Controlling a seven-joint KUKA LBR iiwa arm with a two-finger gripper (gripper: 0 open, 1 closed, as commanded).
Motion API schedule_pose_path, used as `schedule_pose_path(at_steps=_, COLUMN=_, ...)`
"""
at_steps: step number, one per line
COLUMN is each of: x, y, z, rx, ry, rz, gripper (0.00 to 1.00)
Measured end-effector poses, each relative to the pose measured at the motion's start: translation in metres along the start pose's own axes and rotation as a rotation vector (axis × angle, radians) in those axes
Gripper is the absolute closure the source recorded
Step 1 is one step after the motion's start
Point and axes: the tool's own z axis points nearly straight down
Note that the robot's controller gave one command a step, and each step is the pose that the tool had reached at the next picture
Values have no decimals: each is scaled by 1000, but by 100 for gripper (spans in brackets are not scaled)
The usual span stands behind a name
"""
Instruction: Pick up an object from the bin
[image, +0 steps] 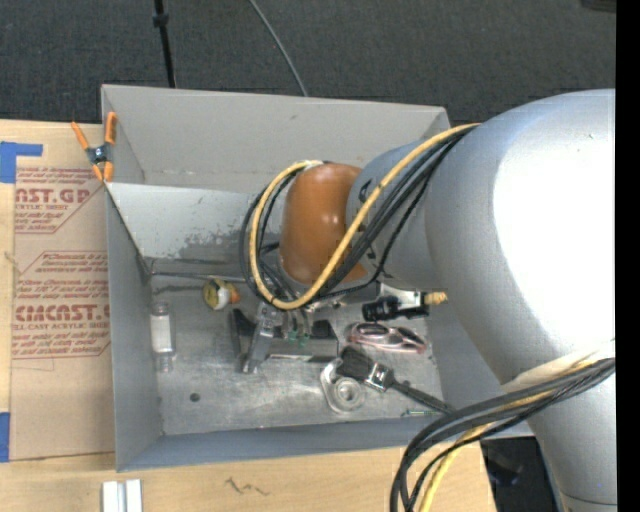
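- Grey metal walls slope down to the scuffed floor of the bin (130, 320), and only a handful of small things lie on it, so you have room but few targets.
- Camera view: the gripper (255, 345) sits low over the middle of the floor, under the orange cover (315, 225) and the looped yellow and black cables (262, 240). You cannot tell from this angle whether it is open or closed, and nothing can be seen in its grip.
- No object is clearly taken yet. The nearest candidates are a small yellow-ended piece (220, 294) just up and left of the gripper, and a clear round cap (343, 390) beside a black brush (372, 372) to its right.
- Further off, a small clear bottle (161, 335) lies near the left wall, well apart from the gripper. A pink loop (392, 339) and a black-and-white marker (402, 302) lie on the right, under the arm.
- Risk one, as I judge it: the gripper looks to be over bare metal, so closing there would likely catch nothing, or scrape the floor.
- Risk two: the cap and brush lie touching or nearly so. A grab there may take both, or nudge one away.
- Risk three: the cover and cables hide much of the floor behind the gripper, so you may not see a bump or a dropped piece.
- Risk four: the bottle looks smooth and round, and may roll toward the wall if it is pushed.
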Motion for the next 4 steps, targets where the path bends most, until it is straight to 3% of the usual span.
schedule_pose_path(at_steps=2, x=3, y=-1, z=-30, rx=7, ry=15, rz=-1, gripper=100)
schedule_pose_path(at_steps=4, x=2, y=0, z=-66, rx=5, ry=12, rz=-1, gripper=100)
